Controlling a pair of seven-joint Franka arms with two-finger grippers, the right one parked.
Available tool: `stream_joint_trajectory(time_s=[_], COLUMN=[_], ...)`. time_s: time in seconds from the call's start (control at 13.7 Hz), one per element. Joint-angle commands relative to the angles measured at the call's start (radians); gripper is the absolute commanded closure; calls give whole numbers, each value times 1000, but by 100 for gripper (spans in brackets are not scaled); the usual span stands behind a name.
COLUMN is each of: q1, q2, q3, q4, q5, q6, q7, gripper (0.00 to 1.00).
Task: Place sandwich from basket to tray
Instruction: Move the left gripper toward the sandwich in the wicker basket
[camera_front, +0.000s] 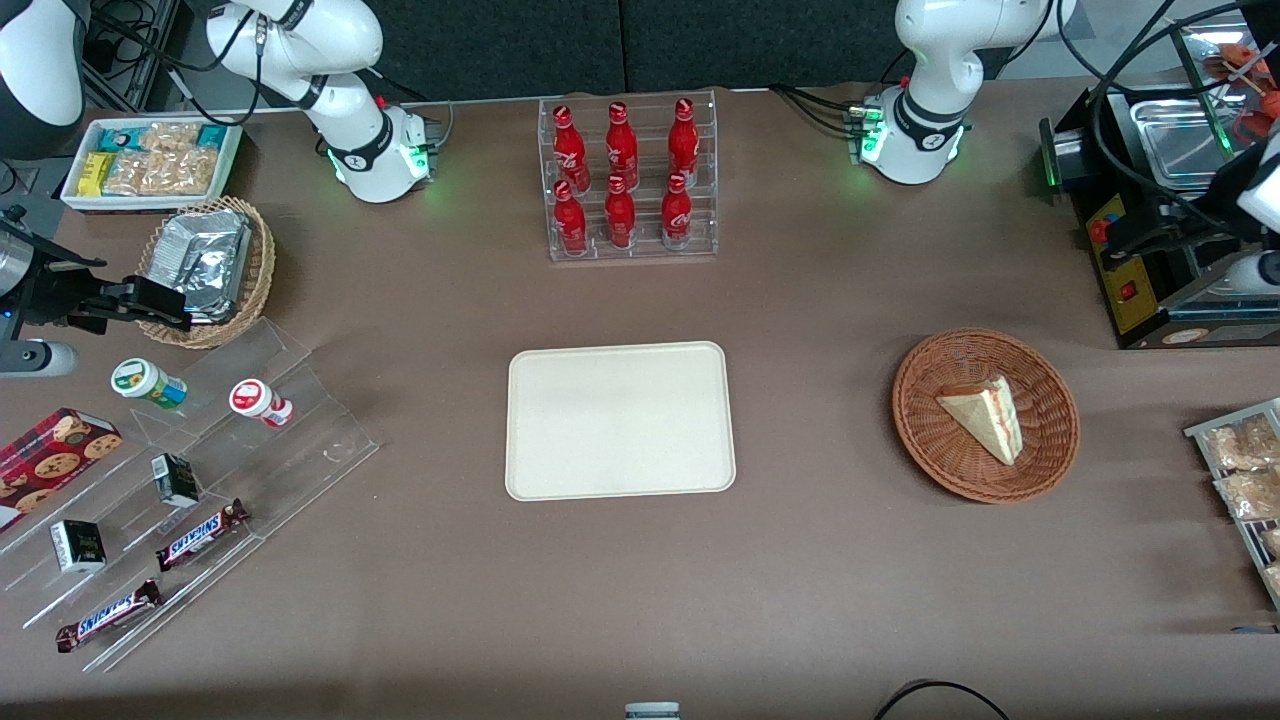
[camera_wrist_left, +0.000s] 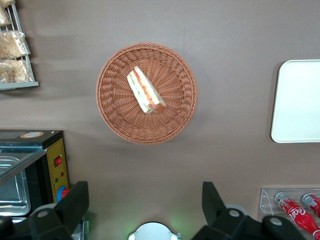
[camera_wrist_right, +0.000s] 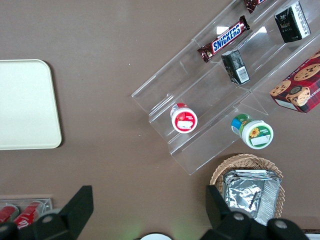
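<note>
Front view: the sandwich lies on its side in the basket, toward the working arm's end of the desk. The tray sits at the desk's middle, well apart from the basket, with nothing on it. A clear rack of red bottles stands farther from the camera than the tray. The working gripper can be made out at the right edge of this view.

Left wrist view: the gripper hangs high above the desk, near the basket but not over it. Its jaws stand wide apart and grip nothing; bare desk shows between the two fingers. The sandwich rests near the basket's centre, its red and green filling edge showing. One end of the tray is visible, apart from the basket. A black appliance with a yellow panel stands near the gripper.

Right wrist view: one end of the tray appears, bare. Stepped clear racks carry snack bars and small jars.
</note>
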Motion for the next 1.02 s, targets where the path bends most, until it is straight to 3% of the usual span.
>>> stream_joint_trajectory(time_s=[0.0, 0.29, 0.51, 0.95], q1=[-39, -26, -22, 17], q2=[3, 38, 97, 108], q3=[17, 16, 17, 19], q4=[10, 12, 0, -203], q5=[21, 21, 29, 24], q6=[-21, -5, 74, 338], q7=[-41, -62, -182, -402], gripper=[0, 0, 0, 0])
